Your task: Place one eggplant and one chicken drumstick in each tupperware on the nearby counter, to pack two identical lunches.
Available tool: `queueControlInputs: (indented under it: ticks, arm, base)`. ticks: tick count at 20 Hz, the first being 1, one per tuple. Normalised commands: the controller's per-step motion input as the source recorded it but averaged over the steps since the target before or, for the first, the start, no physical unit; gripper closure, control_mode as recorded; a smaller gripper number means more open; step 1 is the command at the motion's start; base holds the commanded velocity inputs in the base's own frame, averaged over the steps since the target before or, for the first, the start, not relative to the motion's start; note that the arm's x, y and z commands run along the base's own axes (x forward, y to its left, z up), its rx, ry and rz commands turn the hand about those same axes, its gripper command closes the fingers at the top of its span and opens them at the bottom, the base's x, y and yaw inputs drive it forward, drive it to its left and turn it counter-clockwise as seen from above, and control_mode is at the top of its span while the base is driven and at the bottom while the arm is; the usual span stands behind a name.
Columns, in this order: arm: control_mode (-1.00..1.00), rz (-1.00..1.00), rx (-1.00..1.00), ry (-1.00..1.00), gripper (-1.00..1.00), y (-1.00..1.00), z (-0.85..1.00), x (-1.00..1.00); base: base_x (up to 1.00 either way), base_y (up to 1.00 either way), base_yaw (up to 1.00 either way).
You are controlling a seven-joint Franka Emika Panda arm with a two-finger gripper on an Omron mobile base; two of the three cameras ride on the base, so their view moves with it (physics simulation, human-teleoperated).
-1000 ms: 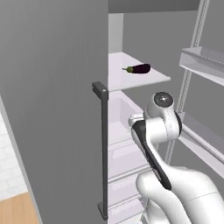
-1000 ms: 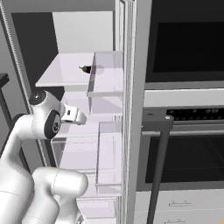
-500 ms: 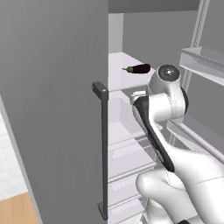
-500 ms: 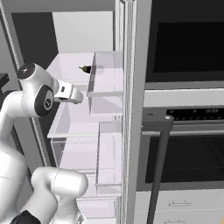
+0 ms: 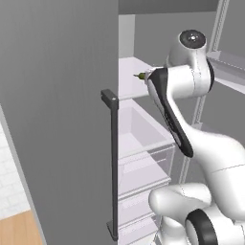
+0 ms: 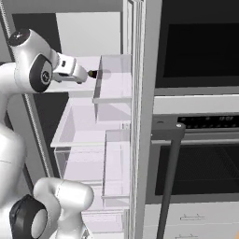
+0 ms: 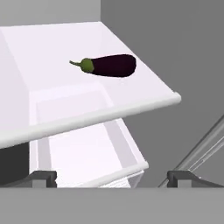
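Observation:
A dark purple eggplant with a green stem lies on a white fridge shelf, near its front right corner. My gripper is open, level with the shelf's front edge and a little way back from it. Nothing is between its fingertips. In the left base view my arm covers the eggplant except its stem end. From the right base view its tip shows just past my hand. The chicken drumstick, the tupperware and the counter are out of view.
The grey fridge door with a dark bar handle stands shut on the left. Clear drawers sit below the shelf. Door bins hang on the right, beside a wall oven with a long handle.
My arm has risen and carried the hand from drawer height up to the eggplant's shelf. The gripper has stayed open and the eggplant has not moved.

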Motion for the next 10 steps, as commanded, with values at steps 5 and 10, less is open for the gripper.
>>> queueControlInputs:
  ticks: [5, 10]
  arm:
    - [-1.00, -0.25, 0.20, 0.00, -1.00, -0.09, 0.08, 0.68]
    - [-1.00, -0.14, 0.15, 0.08, -1.00, -0.05, -0.09, 1.00]
  base:
    - [0.00, 0.00, 0.00]
    - [0.00, 0.00, 0.00]
